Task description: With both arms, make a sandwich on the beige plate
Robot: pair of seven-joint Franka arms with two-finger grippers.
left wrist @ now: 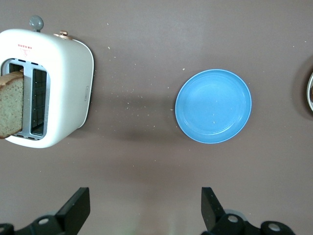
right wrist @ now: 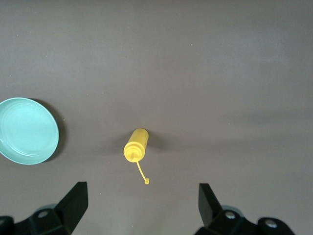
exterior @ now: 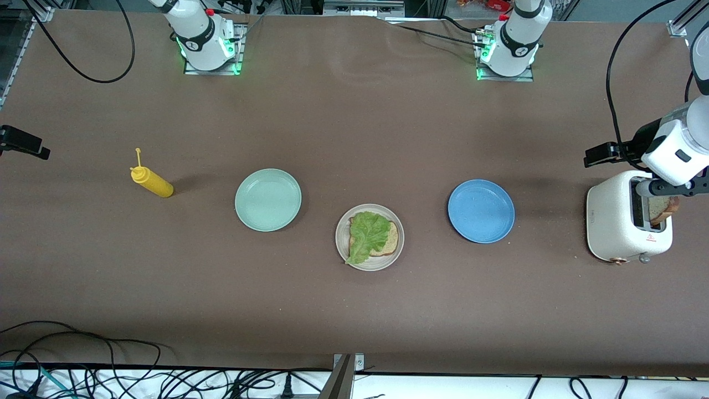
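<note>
Sandwich half built on beige plate: bread, lettuce; top slice waits in toaster. Left pincer, right pincer released.

The left gripper is held high with its fingers spread wide, at the frame's bottom edge; the right gripper is likewise parted, nothing being gripped
</note>
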